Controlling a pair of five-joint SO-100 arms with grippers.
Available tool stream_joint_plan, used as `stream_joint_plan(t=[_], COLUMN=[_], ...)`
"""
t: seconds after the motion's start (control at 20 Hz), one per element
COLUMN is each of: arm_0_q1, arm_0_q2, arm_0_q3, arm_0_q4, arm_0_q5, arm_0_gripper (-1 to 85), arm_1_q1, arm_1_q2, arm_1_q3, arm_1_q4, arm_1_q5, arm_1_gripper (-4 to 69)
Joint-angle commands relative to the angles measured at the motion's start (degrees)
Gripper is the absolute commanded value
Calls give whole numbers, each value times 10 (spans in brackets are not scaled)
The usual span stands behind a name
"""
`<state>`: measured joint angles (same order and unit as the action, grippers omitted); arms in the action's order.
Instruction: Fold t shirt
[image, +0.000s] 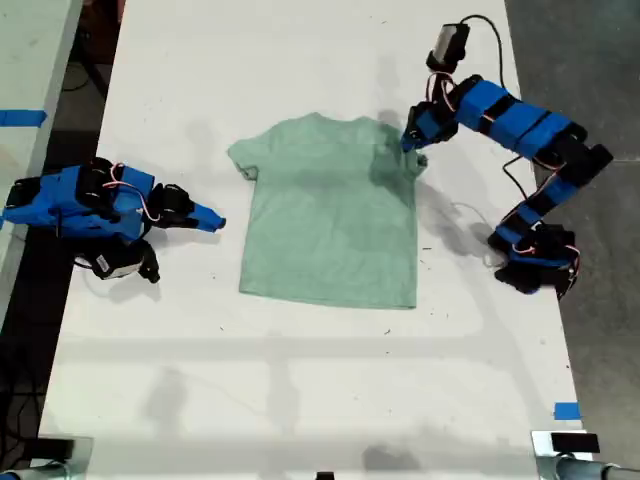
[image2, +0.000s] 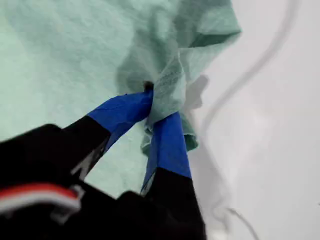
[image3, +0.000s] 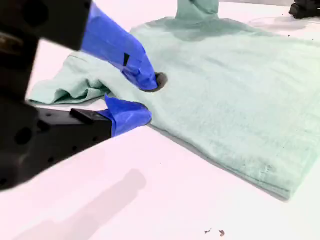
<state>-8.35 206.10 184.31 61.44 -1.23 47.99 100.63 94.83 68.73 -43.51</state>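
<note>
t shirt (image: 330, 215) lies flat mid-table, neck toward the far edge in the exterior view, hem toward the near edge. my first gripper (image: 412, 140) is at the sleeve on the exterior view's right; my second gripper (image: 212, 220) sits off the shirt on the exterior view's left, near the other sleeve, arm folded low on the table (image: 300, 380).

first wrist view shows what the exterior one can't: the blue-taped fingers (image2: 167, 137) of my first gripper (image2: 159, 107) are pinched on a bunched wad of sleeve fabric (image2: 172, 82), cloth puckered and lifted around the pinch. exterior only shows a dark shadow patch there.

second wrist view: my second gripper (image3: 142, 97) has its jaws apart with nothing between them, tips just at the shirt's side edge below the sleeve; whether the upper tip touches cloth i cannot tell. shirt (image3: 225, 95) runs away flat, raised sleeve visible at its far end.

surface: white table, a few dark specks, blue tape mark (image: 566, 410) near the corner at the exterior view's lower right. a cable (image: 470, 215) loops beside the first arm's base. grey floor beyond the table on the exterior view's right, another pale table with blue tape (image: 22, 117) on its left.
</note>
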Motion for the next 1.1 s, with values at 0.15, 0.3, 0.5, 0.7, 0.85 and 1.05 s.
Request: stream_joint_plan(t=[0.15, 0.3, 0.5, 0.7, 0.85, 1.05], arm_0_q1=[6, 6, 6, 6, 6, 6], arm_0_q2=[4, 4, 4, 4, 4, 4], arm_0_q3=[4, 4, 4, 4, 4, 4], arm_0_q4=[-11, -11, -11, -11, -11, -11], arm_0_q5=[-9, -9, -9, -9, -9, -9], arm_0_gripper=[73, 73, 73, 73, 73, 73], arm_1_q1=[-157, -204, -215, -179, -178, -284], arm_1_q2=[-50, -166, -212, -18, 238, 662], arm_1_q3=[-52, -107, -185, -121, 65, 461], arm_1_q4=[-156, -180, -93, 0, 19, -18], arm_1_q5=[27, 26, 23, 16, 54, 168], arm_1_gripper=[17, 134, 256, 275, 8, 8])
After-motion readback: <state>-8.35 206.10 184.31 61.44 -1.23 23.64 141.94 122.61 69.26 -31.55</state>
